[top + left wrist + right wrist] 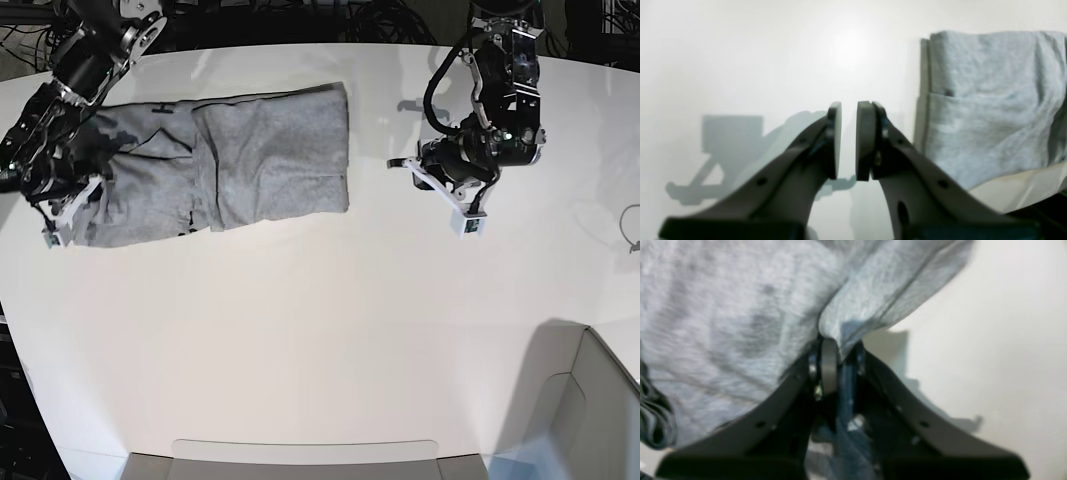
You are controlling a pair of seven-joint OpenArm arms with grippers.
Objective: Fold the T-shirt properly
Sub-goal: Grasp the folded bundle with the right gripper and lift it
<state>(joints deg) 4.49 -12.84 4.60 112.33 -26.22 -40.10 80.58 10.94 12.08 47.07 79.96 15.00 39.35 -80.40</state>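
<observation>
Right wrist view shows the right pincer clenched on a bunched edge of the T-shirt, which lies partly folded on the tabletop. So thin a bite may slip. The left pincer, slightly parted, grips nothing.

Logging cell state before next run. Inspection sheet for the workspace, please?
Surface: white table, bare apart from the shirt.
Job's things: grey T-shirt lying partly folded at the far side, dark lettering showing near one end.
Clutter: nothing seen.
Grippers: right gripper shut on a pinched fold of the T-shirt; left gripper off the shirt, pads slightly apart, holding nothing.
Cables: black cable loop on the left arm; tangled leads beyond the table's far edge.
Surroundings: pale bin at the near corner.
</observation>
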